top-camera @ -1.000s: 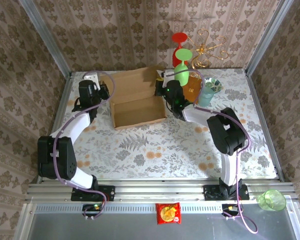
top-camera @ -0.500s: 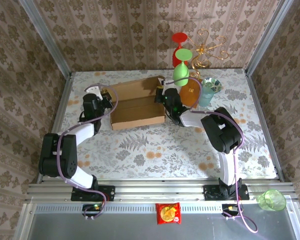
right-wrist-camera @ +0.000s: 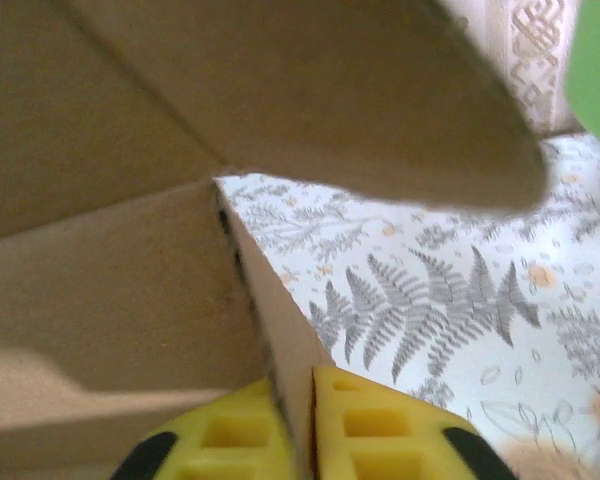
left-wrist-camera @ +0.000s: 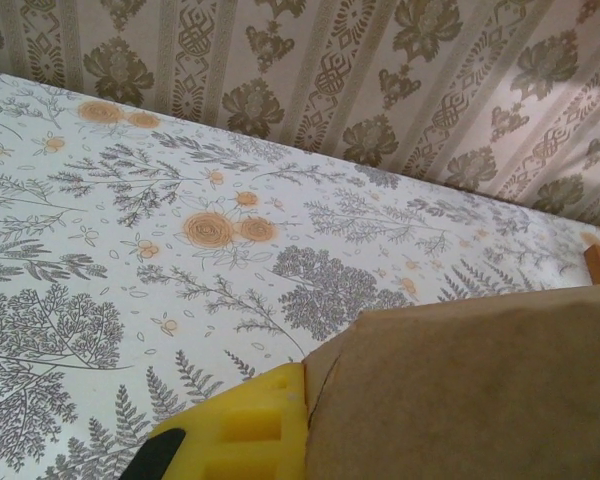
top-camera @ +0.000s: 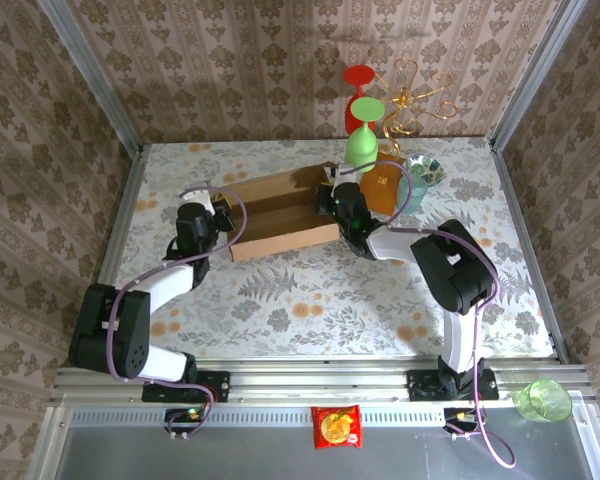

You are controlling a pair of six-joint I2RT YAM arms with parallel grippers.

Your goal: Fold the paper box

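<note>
The paper box (top-camera: pixel 280 215) is a tan cardboard mailer at the back middle of the table, its lid leaning forward over the tray. My left gripper (top-camera: pixel 217 212) is at the box's left end. In the left wrist view one yellow finger (left-wrist-camera: pixel 250 425) presses against a cardboard flap (left-wrist-camera: pixel 480 390); the other finger is hidden behind it. My right gripper (top-camera: pixel 332 205) is at the box's right end. In the right wrist view that gripper (right-wrist-camera: pixel 302 400) pinches the box's side wall (right-wrist-camera: pixel 280 330) between both yellow fingers, with the lid flap (right-wrist-camera: pixel 310 90) overhead.
Behind the right end of the box stand an orange packet (top-camera: pixel 382 185), a green goblet (top-camera: pixel 362 148), a red goblet (top-camera: pixel 359 85), a teal cup (top-camera: pixel 414 185) and a gold wire stand (top-camera: pixel 420 100). Patterned walls close in the table. The near half of the table (top-camera: pixel 310 300) is bare.
The lid has swung from lying open at the back to leaning over the tray. Both grippers came nearer with the box ends, and the box shifted slightly toward me.
</note>
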